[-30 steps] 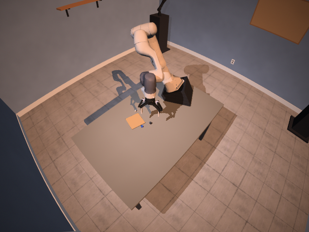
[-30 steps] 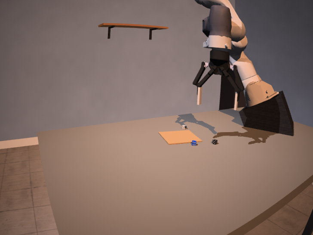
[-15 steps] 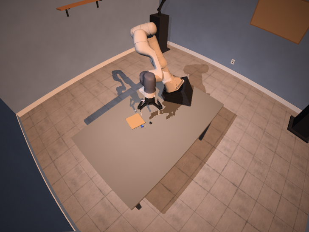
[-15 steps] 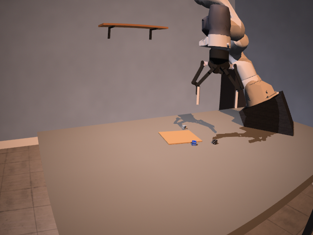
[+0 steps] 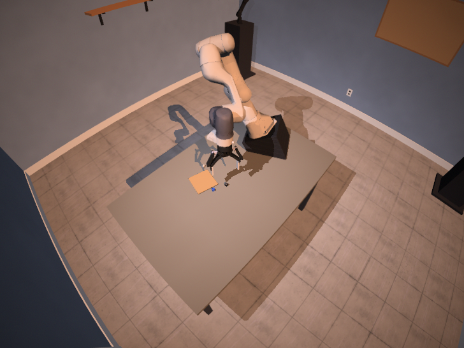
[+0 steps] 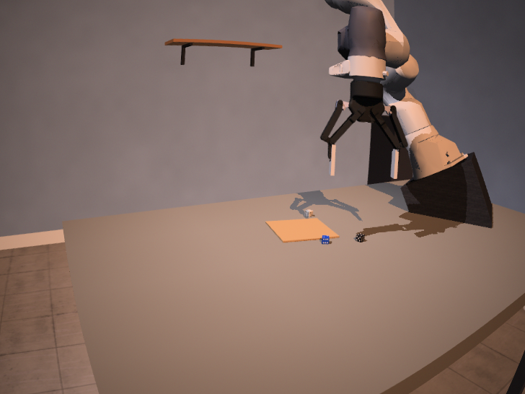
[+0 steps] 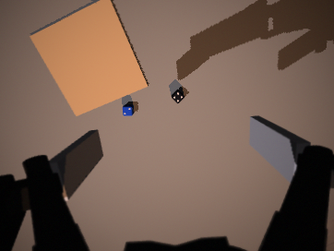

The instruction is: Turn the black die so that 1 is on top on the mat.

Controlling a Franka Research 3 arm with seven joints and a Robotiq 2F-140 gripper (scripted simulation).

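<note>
The black die lies on the bare table to the right of the orange mat, off the mat; it also shows in the wrist view and in the top view. The mat lies flat. A blue die sits just off the mat's near right corner. A white die sits at the mat's far edge. My gripper hangs high above the table behind the dice, fingers wide open and empty.
The robot's dark base block stands at the table's back right. The arm's shadow falls across the table behind the black die.
</note>
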